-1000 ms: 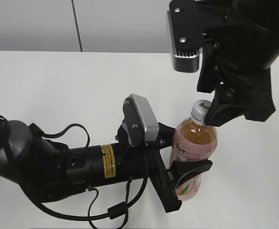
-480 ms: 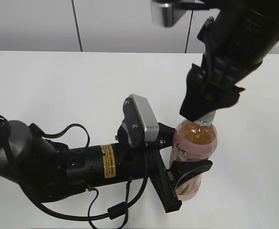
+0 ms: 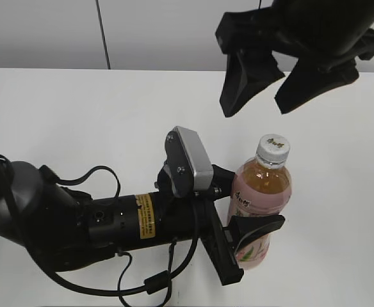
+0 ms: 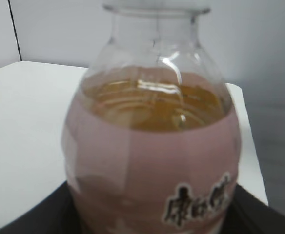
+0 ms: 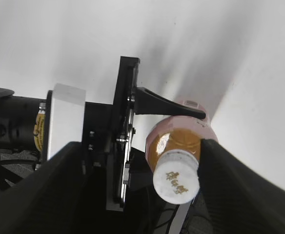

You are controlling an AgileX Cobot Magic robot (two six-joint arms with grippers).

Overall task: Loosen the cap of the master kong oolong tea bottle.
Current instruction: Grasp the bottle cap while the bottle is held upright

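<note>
The right gripper (image 3: pixel 254 102) has let go of the cap (image 3: pixel 273 146) and risen well above it, jaws spread; the left gripper (image 3: pixel 238 217) clamps the master kong oolong tea bottle (image 3: pixel 260 198) upright below; the twist isn't finished yet.

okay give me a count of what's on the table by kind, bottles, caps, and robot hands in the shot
Bottles: 1, the tea bottle
Caps: 1, the white cap on it
Robot hands: 2, the left hand around the bottle, the right hand open above it
Total: 4
</note>
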